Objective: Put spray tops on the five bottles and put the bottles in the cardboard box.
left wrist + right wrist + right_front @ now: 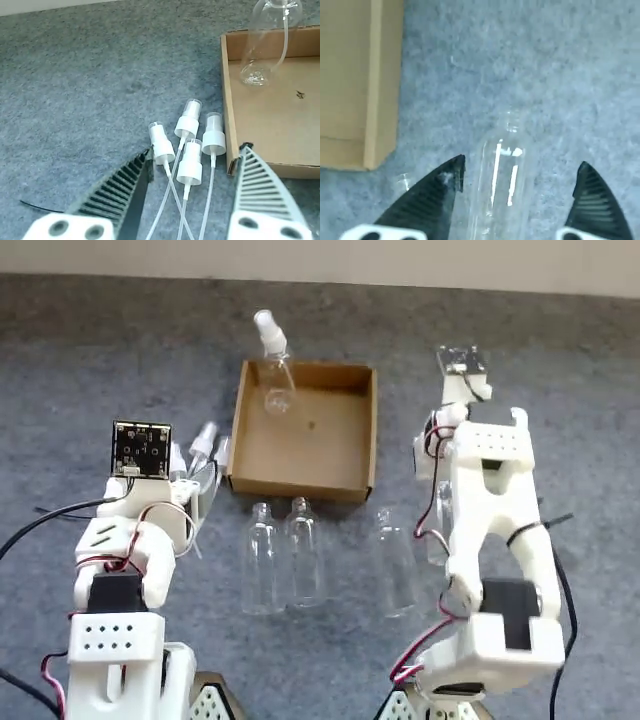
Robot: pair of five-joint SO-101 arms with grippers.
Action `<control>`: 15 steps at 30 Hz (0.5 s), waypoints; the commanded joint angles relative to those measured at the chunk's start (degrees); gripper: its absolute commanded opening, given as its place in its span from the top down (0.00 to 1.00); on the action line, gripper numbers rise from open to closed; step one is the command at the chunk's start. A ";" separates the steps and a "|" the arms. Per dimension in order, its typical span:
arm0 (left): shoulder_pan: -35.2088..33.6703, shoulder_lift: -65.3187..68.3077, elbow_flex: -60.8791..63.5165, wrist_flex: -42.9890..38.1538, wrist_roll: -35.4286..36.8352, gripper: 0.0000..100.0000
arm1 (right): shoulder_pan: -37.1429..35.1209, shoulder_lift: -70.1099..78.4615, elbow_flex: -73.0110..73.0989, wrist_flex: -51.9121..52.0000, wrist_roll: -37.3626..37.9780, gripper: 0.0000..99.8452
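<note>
Several white spray tops [190, 150] with long tubes lie on the grey carpet just left of the cardboard box [345, 440]. My left gripper [196, 150] hangs open over them, one finger on each side. A clear bottle with a spray top [275, 375] stands in the box's far left corner. Three uncapped clear bottles [262, 560] lie in front of the box. Another uncapped bottle [502, 185] lies between the open fingers of my right gripper [521, 162], to the right of the box's front corner [380, 145].
Grey carpet covers the whole table, with free room behind and to the far left of the box. The box floor [280, 110] is bare apart from the one bottle [265, 45]. A black cable [45, 512] runs past the left arm.
</note>
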 commanded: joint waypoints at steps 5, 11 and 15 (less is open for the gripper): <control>-0.31 0.22 -0.40 -1.32 0.35 0.76 | -0.22 13.58 -12.70 0.57 -0.62 0.70; -0.31 0.22 -0.40 -1.32 0.35 0.76 | -0.22 17.98 -13.58 0.57 -0.35 0.80; -0.31 0.22 -0.40 -1.32 0.35 0.76 | -0.22 19.91 -13.49 0.57 -0.35 0.83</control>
